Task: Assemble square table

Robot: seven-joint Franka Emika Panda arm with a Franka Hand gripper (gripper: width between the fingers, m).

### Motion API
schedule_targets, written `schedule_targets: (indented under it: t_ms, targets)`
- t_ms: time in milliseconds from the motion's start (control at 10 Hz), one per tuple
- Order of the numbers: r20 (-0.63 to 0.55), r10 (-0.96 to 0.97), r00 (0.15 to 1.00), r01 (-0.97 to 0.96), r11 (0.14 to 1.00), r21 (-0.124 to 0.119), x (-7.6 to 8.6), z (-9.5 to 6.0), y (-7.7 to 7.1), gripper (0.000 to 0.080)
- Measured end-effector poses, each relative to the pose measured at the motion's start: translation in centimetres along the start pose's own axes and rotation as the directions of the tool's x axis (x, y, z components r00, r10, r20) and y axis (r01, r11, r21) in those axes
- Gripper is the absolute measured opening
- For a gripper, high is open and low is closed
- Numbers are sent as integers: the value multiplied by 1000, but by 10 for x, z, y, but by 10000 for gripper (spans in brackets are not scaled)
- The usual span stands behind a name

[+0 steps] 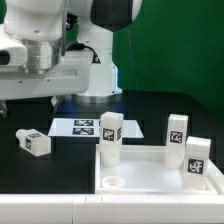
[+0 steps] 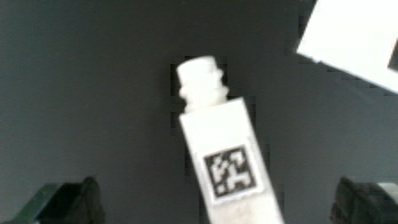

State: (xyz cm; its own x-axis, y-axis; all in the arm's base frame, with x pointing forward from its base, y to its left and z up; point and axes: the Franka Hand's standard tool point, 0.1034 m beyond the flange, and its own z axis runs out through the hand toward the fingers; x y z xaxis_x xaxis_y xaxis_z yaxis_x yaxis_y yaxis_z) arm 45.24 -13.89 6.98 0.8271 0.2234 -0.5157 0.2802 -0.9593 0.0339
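Note:
The square table panel lies at the exterior view's lower right, rim up, with a round socket showing in its near corner. Three white tagged legs stand upright at it: one at its left corner, one at the back and one at the right. A fourth leg lies on its side on the black table to the left. In the wrist view this leg lies below my gripper, between its dark fingers. The gripper is open and empty, above the leg.
The marker board lies flat behind the panel, between the lying leg and the standing ones. A white flat corner shows near the leg in the wrist view. The arm's white body hangs over the table's left part.

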Motion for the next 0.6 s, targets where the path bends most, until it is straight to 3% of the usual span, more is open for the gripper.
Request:
schedule_targets:
  t_ms: [100, 600]
  targets:
    - [96, 48, 994, -50, 999, 13, 2, -4, 4, 649]
    - [319, 75, 945, -75, 997, -13, -2, -1, 7, 649]
